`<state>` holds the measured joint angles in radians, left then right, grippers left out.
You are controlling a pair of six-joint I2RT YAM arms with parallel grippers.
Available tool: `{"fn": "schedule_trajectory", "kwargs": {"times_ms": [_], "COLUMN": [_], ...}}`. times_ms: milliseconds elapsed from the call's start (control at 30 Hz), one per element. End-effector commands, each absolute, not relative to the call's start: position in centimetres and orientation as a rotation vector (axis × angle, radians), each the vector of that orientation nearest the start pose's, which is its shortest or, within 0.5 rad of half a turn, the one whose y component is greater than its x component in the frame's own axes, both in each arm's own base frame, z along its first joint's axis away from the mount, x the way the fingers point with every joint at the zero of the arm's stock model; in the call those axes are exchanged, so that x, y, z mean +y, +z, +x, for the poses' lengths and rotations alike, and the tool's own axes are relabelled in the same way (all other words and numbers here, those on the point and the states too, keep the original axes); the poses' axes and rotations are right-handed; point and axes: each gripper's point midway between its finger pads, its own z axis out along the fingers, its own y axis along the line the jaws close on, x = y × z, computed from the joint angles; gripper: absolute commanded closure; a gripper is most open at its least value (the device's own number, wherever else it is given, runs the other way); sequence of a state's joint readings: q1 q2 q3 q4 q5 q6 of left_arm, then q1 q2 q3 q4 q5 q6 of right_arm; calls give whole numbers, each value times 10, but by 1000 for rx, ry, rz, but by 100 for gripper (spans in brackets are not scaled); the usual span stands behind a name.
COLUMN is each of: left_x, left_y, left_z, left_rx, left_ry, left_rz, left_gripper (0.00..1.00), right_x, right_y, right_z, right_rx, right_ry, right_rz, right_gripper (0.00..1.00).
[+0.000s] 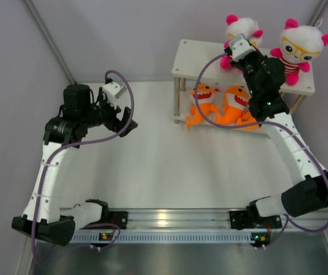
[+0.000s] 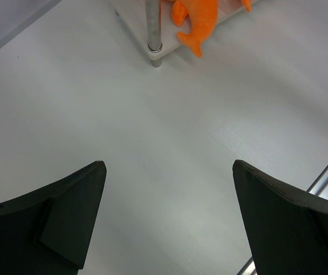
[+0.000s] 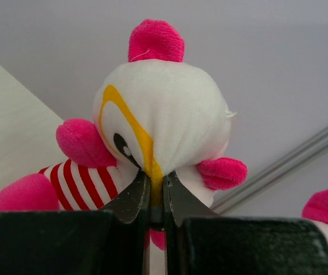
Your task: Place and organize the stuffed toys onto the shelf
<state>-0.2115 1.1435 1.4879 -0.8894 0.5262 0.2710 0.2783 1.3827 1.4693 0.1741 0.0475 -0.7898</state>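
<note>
The pale wood shelf [image 1: 201, 57] stands at the back right. Three orange sharks [image 1: 205, 102] [image 1: 235, 103] sit on its lower tier. One white doll with yellow glasses [image 1: 299, 50] sits on the top tier at the right. A second doll [image 1: 245, 27] is over the top tier's back edge; my right gripper [image 1: 239, 47] is shut on it, pinching the yellow glasses [image 3: 152, 172] on its face [image 3: 170, 114]. My left gripper [image 1: 127, 117] is open and empty over the table, left of the shelf. A shark tail [image 2: 195, 23] shows in the left wrist view.
A metal shelf leg [image 2: 153, 28] stands at the shelf's near left corner. A grey rail [image 1: 170, 220] runs along the table's near edge between the arm bases. Grey walls enclose the back and sides.
</note>
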Motion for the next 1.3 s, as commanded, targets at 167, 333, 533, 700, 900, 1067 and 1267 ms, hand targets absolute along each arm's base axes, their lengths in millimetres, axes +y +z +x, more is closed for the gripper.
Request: {"fn": "schedule_trajectory", "kwargs": {"times_ms": [167,333,533,700,900,1067,1267], "left_x": [-143,-142,-143,-144,-144,-144,-144], "left_y": [340,337,334,334,332,333,331], "left_z": [281,282,282,281,281,280,280], "left_rx": [1896,1903,1911,1910,1915,1910,1915], "left_ry": [-520,-517,-525,-531,-535,-534,-540], "left_rz": [797,798,803,804,803,803,806], "left_gripper": [2,2,2,2,2,2,2], "right_x": [91,93,98,101,102,99,95], "right_y": [529,530,511,493,485,487,496], "right_z": [429,439,446,448,448,446,444], "right_rx": [912,915,930,945,979,983,970], "right_ry": [-737,-800,-848,-875,-823,-827,-824], "right_rz": [-463,-495,-574,-601,-587,-567,-523], "right_gripper": [100,100,100,100,100,87,65]}}
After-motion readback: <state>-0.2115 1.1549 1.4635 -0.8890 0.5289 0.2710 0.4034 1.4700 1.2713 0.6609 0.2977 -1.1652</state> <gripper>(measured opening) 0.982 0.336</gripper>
